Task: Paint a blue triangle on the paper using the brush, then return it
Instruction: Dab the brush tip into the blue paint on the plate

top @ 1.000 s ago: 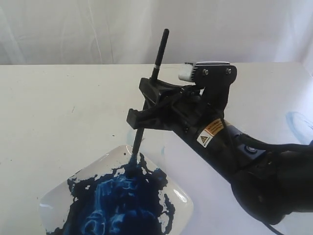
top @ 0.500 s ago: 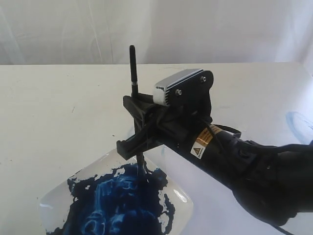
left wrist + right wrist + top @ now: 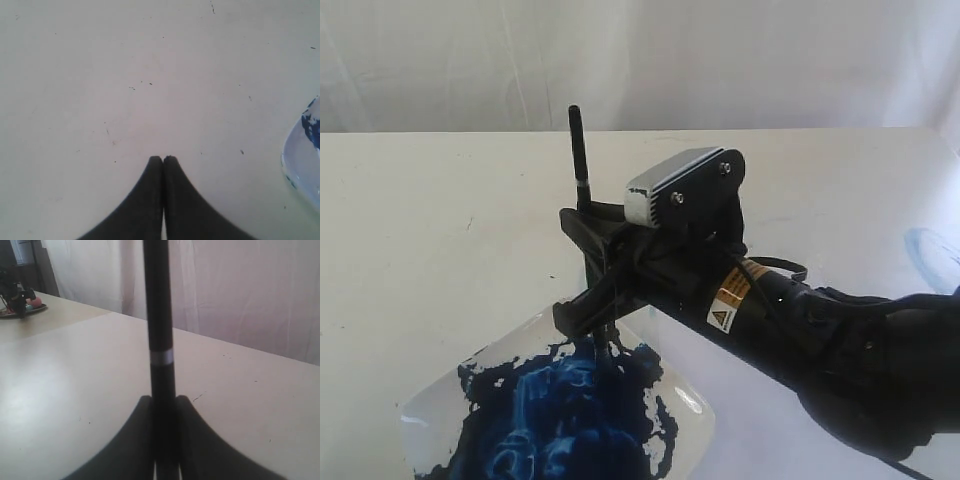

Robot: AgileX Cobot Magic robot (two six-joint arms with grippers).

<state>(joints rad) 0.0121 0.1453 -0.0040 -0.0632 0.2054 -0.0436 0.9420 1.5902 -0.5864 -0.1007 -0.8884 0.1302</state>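
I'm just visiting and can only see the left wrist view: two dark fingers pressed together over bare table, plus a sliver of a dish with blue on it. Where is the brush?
Observer: The other arm has it. In the exterior view the right gripper is closed on the brush, which stands nearly upright.
Operator: Is it painting something?
Observer: Not on paper. Its tip is down in the blue paint that covers most of the dish, so it looks like loading.
Operator: What does the handle look like?
Observer: In the right wrist view it is black, with a thin silver band just above the fingers.
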